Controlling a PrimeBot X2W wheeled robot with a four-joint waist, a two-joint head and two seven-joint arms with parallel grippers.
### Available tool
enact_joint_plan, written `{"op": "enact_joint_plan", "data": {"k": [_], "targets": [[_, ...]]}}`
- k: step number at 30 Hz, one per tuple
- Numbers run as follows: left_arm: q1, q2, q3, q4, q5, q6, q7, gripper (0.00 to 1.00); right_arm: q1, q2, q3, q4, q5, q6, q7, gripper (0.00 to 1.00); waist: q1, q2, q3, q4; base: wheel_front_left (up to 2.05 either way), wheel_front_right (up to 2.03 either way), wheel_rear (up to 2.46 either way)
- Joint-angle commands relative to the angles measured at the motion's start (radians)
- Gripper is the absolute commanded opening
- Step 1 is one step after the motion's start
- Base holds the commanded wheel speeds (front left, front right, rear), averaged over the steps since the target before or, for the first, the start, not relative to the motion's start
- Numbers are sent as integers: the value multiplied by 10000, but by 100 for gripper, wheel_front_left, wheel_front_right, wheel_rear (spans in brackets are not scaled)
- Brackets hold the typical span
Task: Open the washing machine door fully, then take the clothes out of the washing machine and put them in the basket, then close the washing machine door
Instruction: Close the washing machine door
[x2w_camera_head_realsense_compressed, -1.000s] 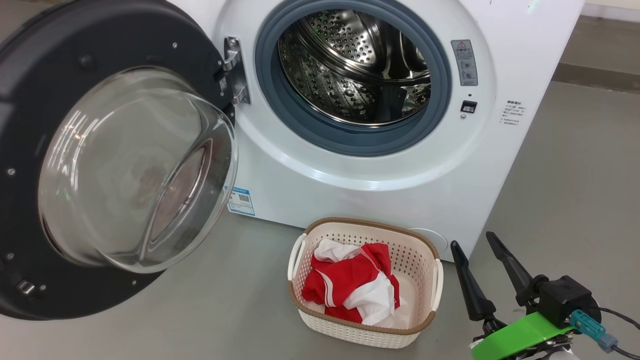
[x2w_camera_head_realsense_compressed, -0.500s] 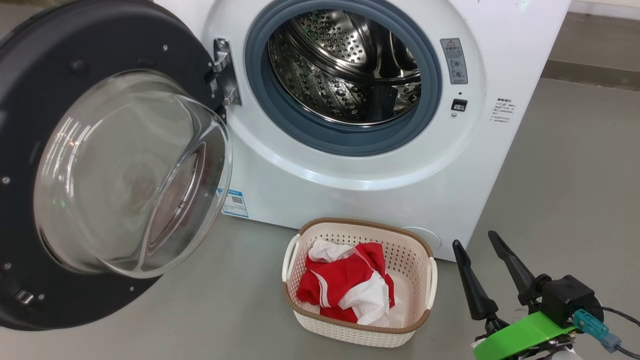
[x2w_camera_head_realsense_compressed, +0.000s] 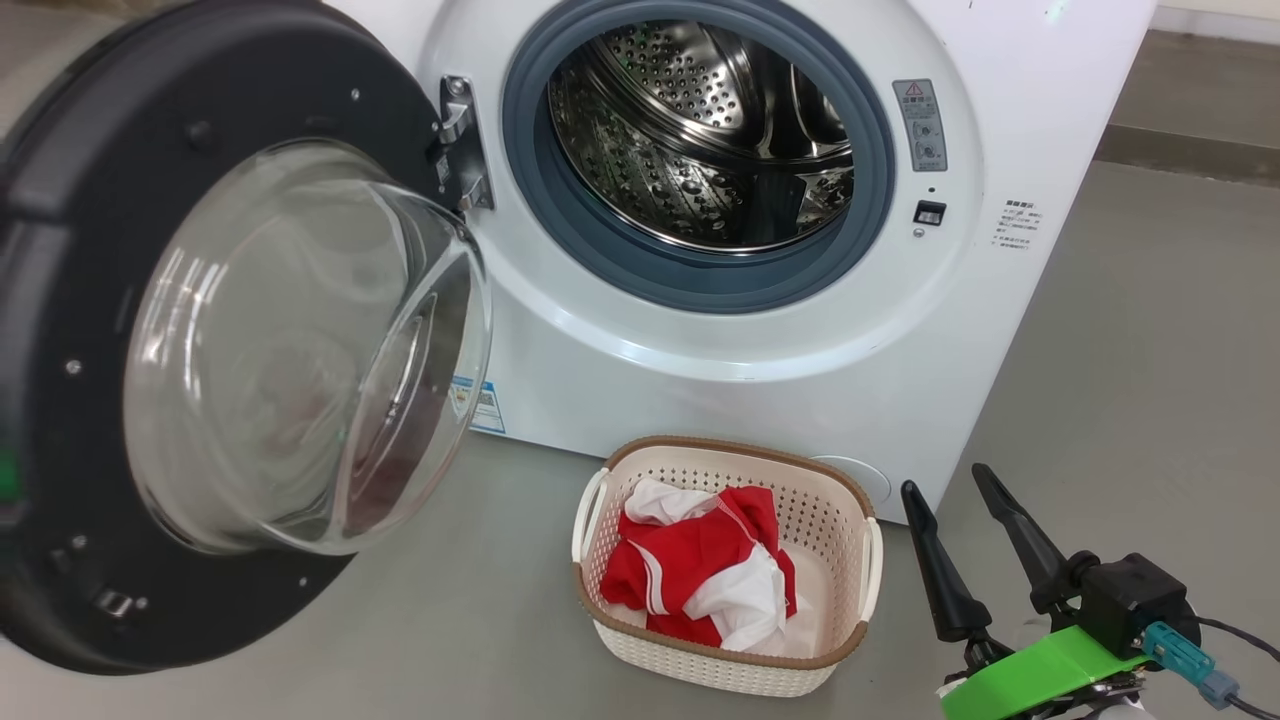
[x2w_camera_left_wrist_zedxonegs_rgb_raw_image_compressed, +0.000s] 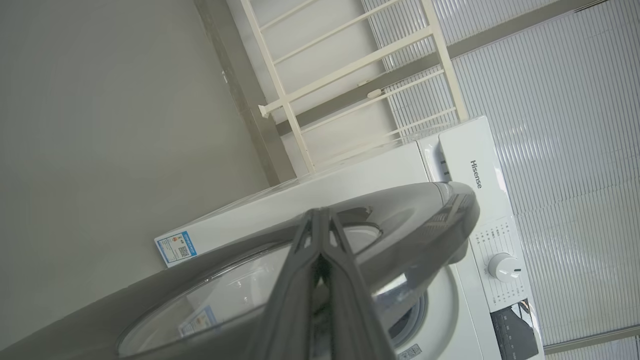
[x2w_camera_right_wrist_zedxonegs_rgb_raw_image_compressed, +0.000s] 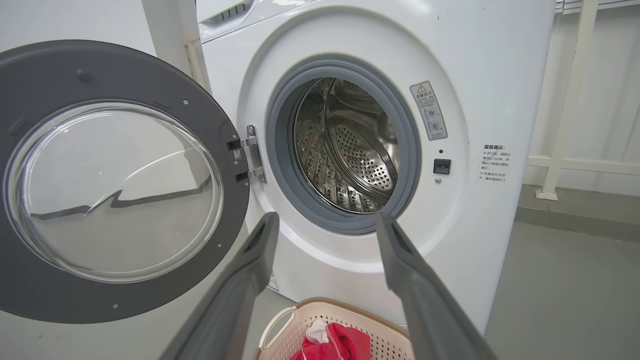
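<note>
The washing machine (x2w_camera_head_realsense_compressed: 700, 360) stands with its steel drum (x2w_camera_head_realsense_compressed: 700, 130) showing no clothes inside. Its door (x2w_camera_head_realsense_compressed: 90, 250) hangs partly swung out on the left hinge, glass bowl facing me. The red and white clothes (x2w_camera_head_realsense_compressed: 700, 570) lie in the basket (x2w_camera_head_realsense_compressed: 740, 450) on the floor before the machine. My right gripper (x2w_camera_head_realsense_compressed: 944, 480) hovers open and empty to the basket's right; the right wrist view has it (x2w_camera_right_wrist_zedxonegs_rgb_raw_image_compressed: 326, 217) above the basket (x2w_camera_right_wrist_zedxonegs_rgb_raw_image_compressed: 340, 302), facing the drum. My left gripper (x2w_camera_left_wrist_zedxonegs_rgb_raw_image_compressed: 320, 212) is shut, its fingers lying along the door's outer face (x2w_camera_left_wrist_zedxonegs_rgb_raw_image_compressed: 415, 210); whether they touch it is unclear.
Grey floor spreads around the machine, with open room to the right. A cream metal rack (x2w_camera_left_wrist_zedxonegs_rgb_raw_image_compressed: 350, 75) stands beside and behind the machine. A step or ledge (x2w_camera_head_realsense_compressed: 1190, 150) runs along the back right.
The door has swung a little toward the machine, showing more of its rim's edge. The head camera shifted slightly right, then back. The right gripper, basket and clothes have stayed put.
</note>
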Motion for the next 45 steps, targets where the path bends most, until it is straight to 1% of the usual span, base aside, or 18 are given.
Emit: {"op": "enact_joint_plan", "data": {"k": [1, 8, 15, 20, 26, 34, 41, 42, 43, 45], "targets": [[281, -45, -53, -294, -139, -98, 319, 0, -180, -60, 142, -285, 113, 62, -65, 100, 0, 0, 3, 19, 0, 0, 0], [957, -907, 82, -1855, -826, -61, 1113, 0, -167, 10, 98, -258, 175, 62, -65, 100, 0, 0, 33, 79, 0, 0, 0], [1500, -1628, 124, -3576, -1408, 236, 1784, 0, -200, 51, 90, -234, 161, 62, -65, 100, 0, 0, 122, 113, 0, 0, 0], [2016, -1927, -52, -4825, -1749, 541, 2092, 0, -259, 74, 73, -226, 148, 62, -65, 100, 0, 0, 196, 104, 0, 0, 0], [2524, -2027, -500, -5763, -2379, 948, 2233, 0, -321, 94, 70, -211, 163, 62, -65, 100, 0, 0, 292, 73, 0, 0, 0], [3491, -2035, -1833, -6669, -3596, 1446, 1550, 0, -386, 114, 78, -186, 176, 62, -65, 100, 0, 0, 361, -117, 0, 0, 0], [4192, -2036, -2919, -7456, -4396, 1665, 846, 0, -412, 123, 27, -153, 170, 62, -65, 100, 0, 0, 334, -302, 0, 0, 0], [4192, -2036, -2919, -7456, -4396, 1665, 846, 0, -412, 123, 27, -153, 170, 62, -65, 100, 0, 0, 334, -302, 0, 0, 0], [4354, -2036, -3214, -7636, -4601, 1710, 695, 0, -417, 126, 35, -145, 168, 62, -65, 100, 0, 0, 314, -370, 0, 0, 0], [4442, -2036, -3349, -7728, -4656, 1731, 608, 0, -419, 127, 44, -145, 168, 62, -65, 100, 0, 0, 307, -410, 0, 0, 0]]}}
